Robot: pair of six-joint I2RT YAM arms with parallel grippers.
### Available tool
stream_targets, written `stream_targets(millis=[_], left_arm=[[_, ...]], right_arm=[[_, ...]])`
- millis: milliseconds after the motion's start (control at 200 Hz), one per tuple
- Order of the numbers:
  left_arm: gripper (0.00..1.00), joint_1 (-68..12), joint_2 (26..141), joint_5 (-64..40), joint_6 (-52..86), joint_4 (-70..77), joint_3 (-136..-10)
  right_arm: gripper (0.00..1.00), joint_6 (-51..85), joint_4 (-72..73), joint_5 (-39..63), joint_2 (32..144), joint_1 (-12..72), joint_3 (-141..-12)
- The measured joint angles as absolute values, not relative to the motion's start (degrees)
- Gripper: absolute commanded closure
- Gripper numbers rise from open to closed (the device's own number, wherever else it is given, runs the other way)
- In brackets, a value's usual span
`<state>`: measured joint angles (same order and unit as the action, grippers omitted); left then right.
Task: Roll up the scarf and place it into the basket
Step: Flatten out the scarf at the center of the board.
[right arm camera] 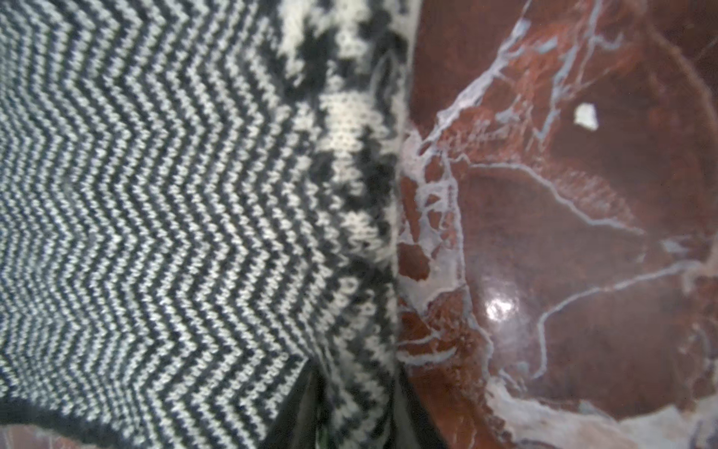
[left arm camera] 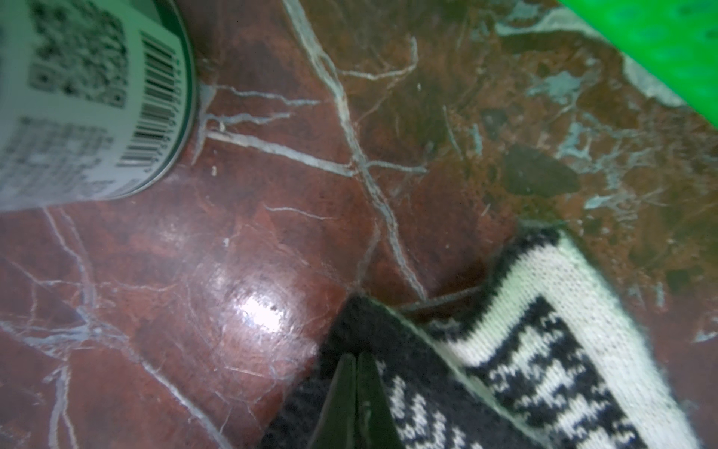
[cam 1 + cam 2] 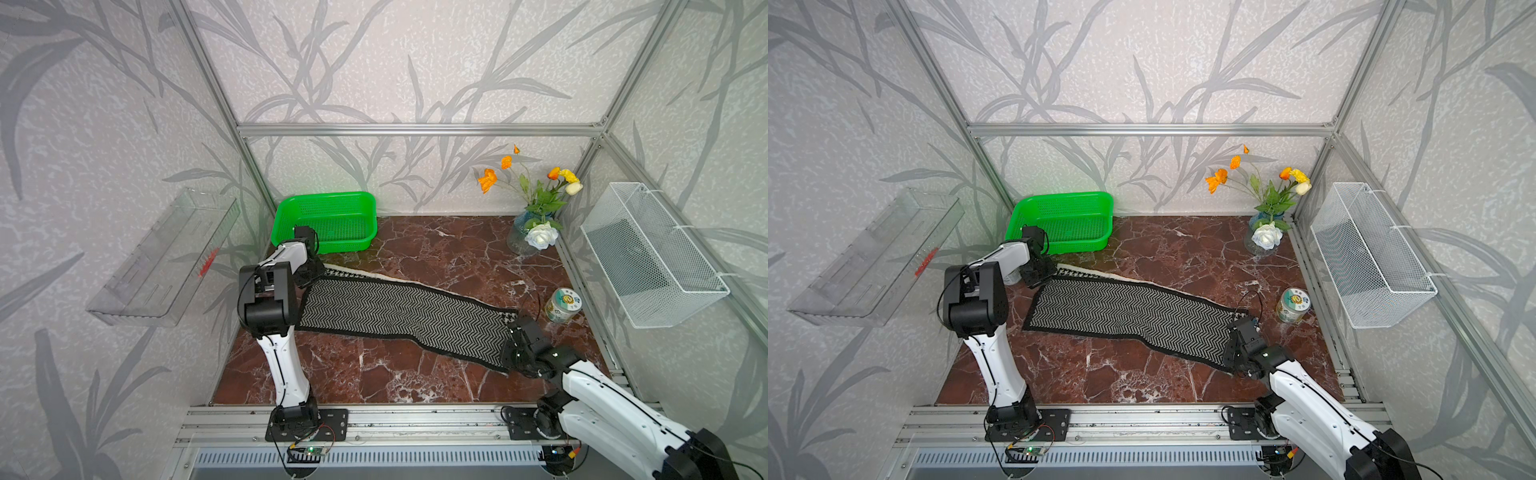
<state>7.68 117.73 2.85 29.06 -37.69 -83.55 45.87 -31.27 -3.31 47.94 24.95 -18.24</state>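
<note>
1. The red marble surface (image 3: 415,374) carries everything.
2. The scarf (image 3: 395,311) lies stretched flat across the middle of it, zigzag side up, with the houndstooth side showing along the far edge and at the right end.
3. The green basket (image 3: 328,195) stands in the far left corner, apart from the scarf.
4. The left claw (image 2: 355,359) is clenched on the black edging at the scarf's corner near the basket, its fingers pressed together.
5. The right claw (image 1: 355,373) straddles the opposite end, with cloth filling the narrow gap between its fingers; whether it pinches firmly I cannot tell.
6. A can (image 3: 564,305) stands near the right claw.
</note>
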Motion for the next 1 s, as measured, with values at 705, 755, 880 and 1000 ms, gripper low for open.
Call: stream_targets(millis=[705, 755, 880, 1000], left_arm=[[1.0, 7.64, 115.98, -1.21, 29.67, -35.03, -81.89], [1.0, 7.62, 115.04, -1.5, 29.85, -34.89, -81.14], [1.0, 7.62, 112.6, -1.67, 30.59, -34.54, -80.09], [1.0, 7.62, 111.24, -1.85, 31.05, -33.47, -80.09]], right_arm=[[0.97, 43.86, -38.94, -6.2, 43.86, 24.95, -20.71], [0.96, 43.57, -39.7, -6.7, 43.42, 24.95, -21.61], [0.96, 42.92, -40.88, -7.49, 42.54, 24.95, -23.2], [0.96, 42.54, -41.5, -7.62, 42.63, 24.95, -23.62]])
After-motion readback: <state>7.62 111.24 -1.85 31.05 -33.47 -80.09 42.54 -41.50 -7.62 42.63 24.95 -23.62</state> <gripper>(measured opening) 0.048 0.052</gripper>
